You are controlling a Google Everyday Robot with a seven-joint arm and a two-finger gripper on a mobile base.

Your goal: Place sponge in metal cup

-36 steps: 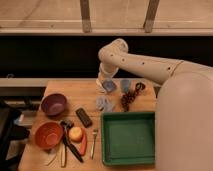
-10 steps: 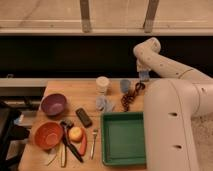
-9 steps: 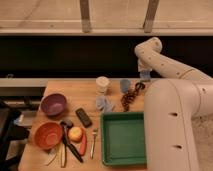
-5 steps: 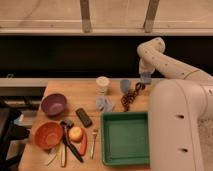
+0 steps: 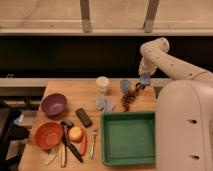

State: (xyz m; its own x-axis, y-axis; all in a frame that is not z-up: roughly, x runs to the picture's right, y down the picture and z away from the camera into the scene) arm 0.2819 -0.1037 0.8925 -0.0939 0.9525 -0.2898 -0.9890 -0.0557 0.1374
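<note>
The gripper (image 5: pixel 145 80) seems clenched on a small blue sponge (image 5: pixel 145 78), held above the table (image 5: pixel 67 89), just right of the metal cup (image 5: pixel 125 86). Released here, the sponge would likely miss the cup and land beside it. The arm (image 5: pixel 167 61) arches up, then reaches down.

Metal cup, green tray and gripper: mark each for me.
metal cup (image 5: pixel 125 85), camera view, on its side wall.
green tray (image 5: pixel 106 145), camera view, on its left rim.
gripper (image 5: pixel 144 81), camera view, between its fingertips.
</note>
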